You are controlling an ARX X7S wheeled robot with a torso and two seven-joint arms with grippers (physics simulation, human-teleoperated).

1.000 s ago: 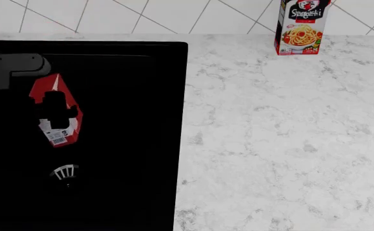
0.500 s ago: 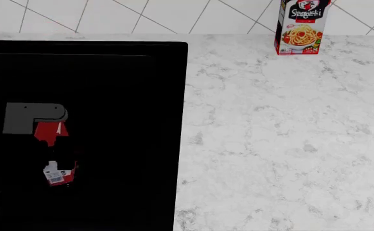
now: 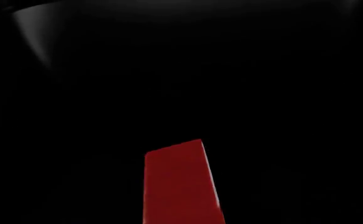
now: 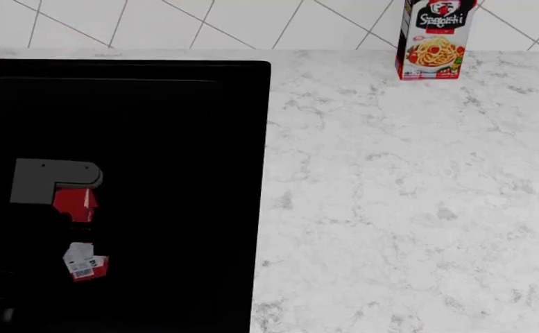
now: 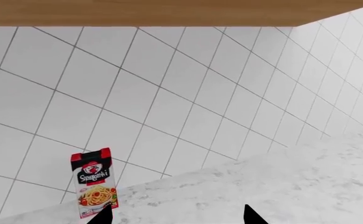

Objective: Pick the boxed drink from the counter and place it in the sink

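The boxed drink (image 4: 75, 205) is red with a white barcode panel (image 4: 84, 264). It is inside the black sink (image 4: 167, 139), in its near left part. My left gripper (image 4: 80, 234) is black against the black basin and crosses the carton's middle, shut on it; a grey arm part (image 4: 52, 179) sits just behind. The left wrist view shows the carton's red side (image 3: 178, 186) between the jaws, with dark basin all round. My right gripper (image 5: 179, 215) is open and empty, out of the head view, held above the white marble counter (image 4: 408, 208).
A tall spaghetti box (image 4: 433, 38) stands at the back of the counter against the tiled wall; it also shows in the right wrist view (image 5: 96, 189). The sink's rim (image 4: 267, 173) meets the counter. The drain grate is hidden.
My left arm has carried the carton toward the near side of the sink and lower. The drain grate, visible a second ago, is now covered. The right arm has not moved.
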